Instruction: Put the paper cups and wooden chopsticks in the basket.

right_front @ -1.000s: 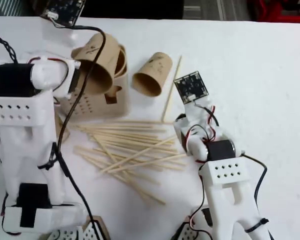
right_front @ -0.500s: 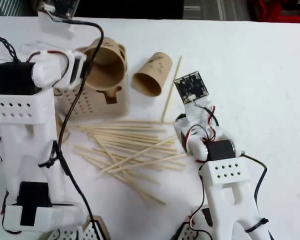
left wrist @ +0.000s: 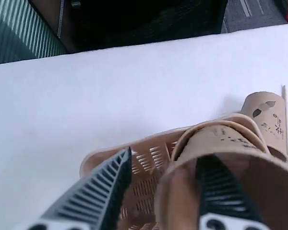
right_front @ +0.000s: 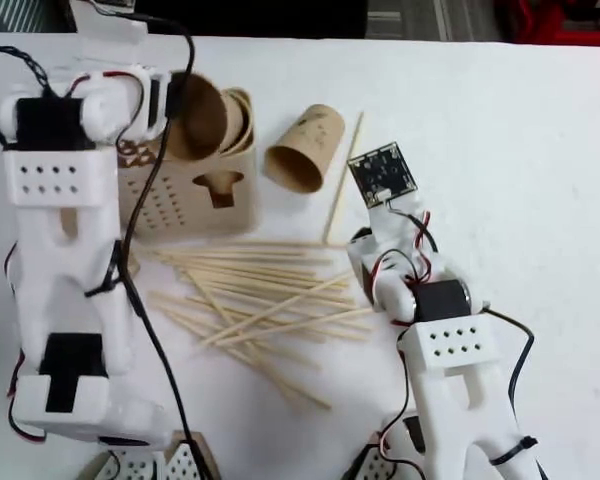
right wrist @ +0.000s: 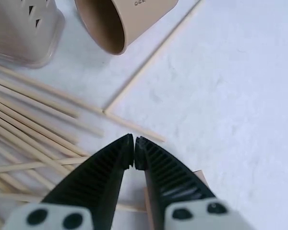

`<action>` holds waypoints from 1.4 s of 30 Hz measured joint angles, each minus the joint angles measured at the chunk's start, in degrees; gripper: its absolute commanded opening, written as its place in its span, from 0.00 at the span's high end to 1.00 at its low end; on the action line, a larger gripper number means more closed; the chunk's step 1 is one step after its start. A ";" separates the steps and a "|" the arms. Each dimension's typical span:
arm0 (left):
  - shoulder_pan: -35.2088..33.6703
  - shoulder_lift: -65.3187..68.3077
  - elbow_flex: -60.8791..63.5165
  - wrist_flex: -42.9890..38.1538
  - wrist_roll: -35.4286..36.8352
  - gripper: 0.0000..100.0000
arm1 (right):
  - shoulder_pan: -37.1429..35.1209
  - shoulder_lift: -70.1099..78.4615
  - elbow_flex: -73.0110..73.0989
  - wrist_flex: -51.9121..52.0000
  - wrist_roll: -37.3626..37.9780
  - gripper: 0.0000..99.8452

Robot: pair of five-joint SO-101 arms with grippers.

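My left gripper [left wrist: 165,155] hangs over the tan basket [right_front: 185,200] at the back left, open. One finger [left wrist: 103,189] is outside a brown paper cup [left wrist: 221,143] and the other is inside its mouth. That cup [right_front: 202,122] lies tilted in the basket against a second cup [right_front: 242,112]. A third cup [right_front: 305,148] lies on its side on the table beside the basket. Several wooden chopsticks [right_front: 260,295] lie in a loose pile in front of the basket. One single chopstick [right_front: 342,180] lies apart. My right gripper [right wrist: 134,142] is shut and empty, low over the table by that stick's near end.
The white table [right_front: 520,150] is bare to the right and behind. The right arm [right_front: 435,330] stands just right of the chopstick pile, with its camera board [right_front: 383,172] near the loose cup. The left arm's cable [right_front: 140,250] hangs past the basket's front.
The left arm has swung toward the table's back and brought its cup from above the basket's front down into the basket. The right arm has not moved.
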 measured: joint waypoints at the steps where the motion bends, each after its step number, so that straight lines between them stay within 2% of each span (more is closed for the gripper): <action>1: 0.00 -0.26 -1.23 0.97 0.00 0.77 | 0.00 0.00 0.00 0.00 0.00 0.98; 7: 0.00 -5.19 -9.93 7.74 0.00 0.77 | 0.00 0.00 0.00 0.00 0.00 0.97; 14: -2.20 -9.14 -12.75 17.14 0.00 0.78 | 0.00 0.00 0.00 -0.35 0.00 0.80; 18: -6.86 -14.68 -10.02 17.93 0.00 0.77 | -0.88 0.00 0.00 -4.57 -0.09 0.80; 24: -10.73 -25.85 0.09 17.93 -0.26 0.77 | -7.65 0.62 -0.09 -13.54 -0.09 0.80; 29: -11.08 -32.79 9.14 17.93 -2.02 0.77 | -8.97 11.96 -5.45 -18.29 -0.09 0.80; 36: -10.99 -40.26 17.76 17.93 -2.20 0.77 | -8.97 35.87 -21.01 -18.73 -0.09 0.80; 42: -10.99 -43.43 25.49 17.93 -2.20 0.78 | -8.18 49.58 -31.47 -18.73 -0.09 0.80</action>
